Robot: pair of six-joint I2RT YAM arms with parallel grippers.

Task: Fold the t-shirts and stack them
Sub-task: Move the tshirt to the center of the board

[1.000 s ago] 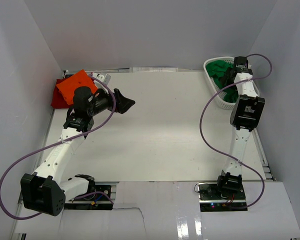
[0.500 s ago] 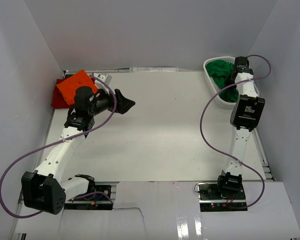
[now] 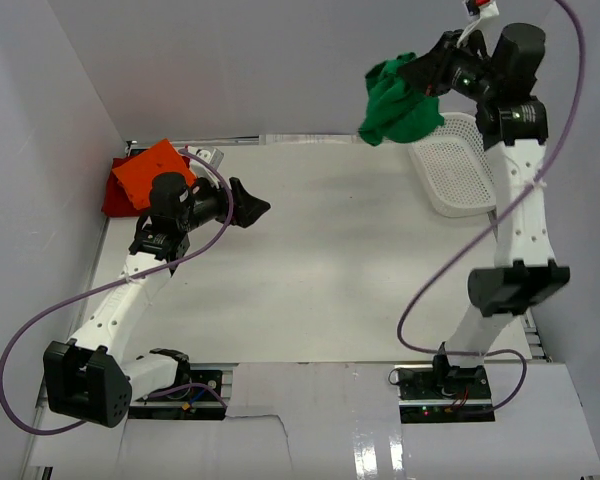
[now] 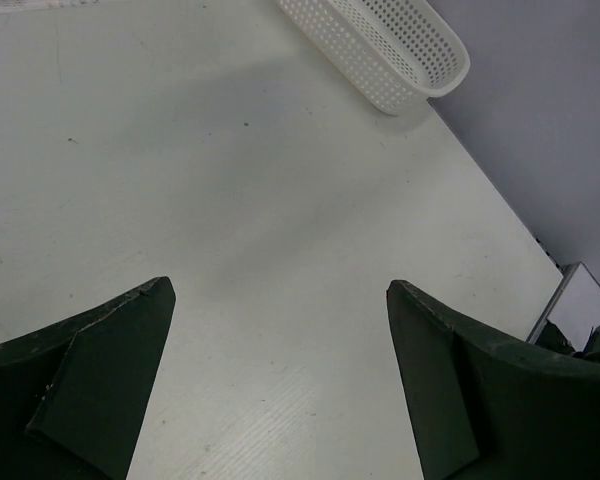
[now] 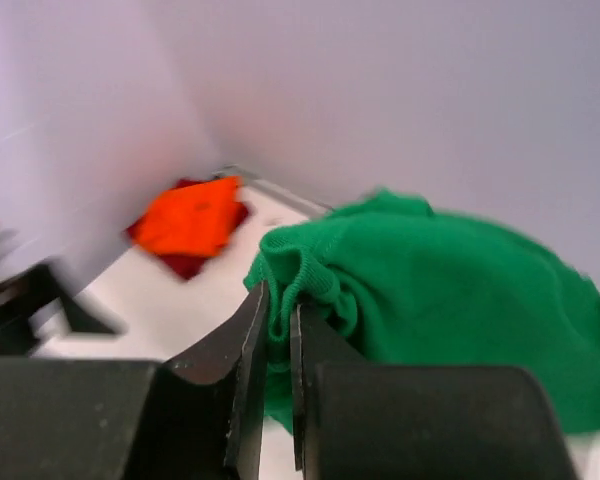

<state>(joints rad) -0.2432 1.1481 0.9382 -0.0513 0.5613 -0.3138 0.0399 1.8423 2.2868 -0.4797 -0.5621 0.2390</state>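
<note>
The right gripper (image 3: pixel 427 74) was raised high in the upper right of the top view. Its jaws were pressed together on a fold of the green t-shirt (image 3: pixel 398 103). The shirt hung bunched in the air, clear of the table (image 3: pixel 310 270), up and to the left of the white mesh basket (image 3: pixel 458 170). In the right wrist view the fingers (image 5: pixel 245 350) nipped a gathered ridge of green cloth near centre frame (that picture was blurred, though the pinch was plain). The orange t-shirt (image 3: pixel 152 172) lay folded in the upper left of the top view, on top of the dark red t-shirt (image 3: pixel 113 196), whose edge showed along its left and lower sides. The left gripper (image 3: pixel 252 207) hung just right of that pile, jaws spread wide over bare table. Its wrist view showed the basket in the upper right of the frame.
</note>
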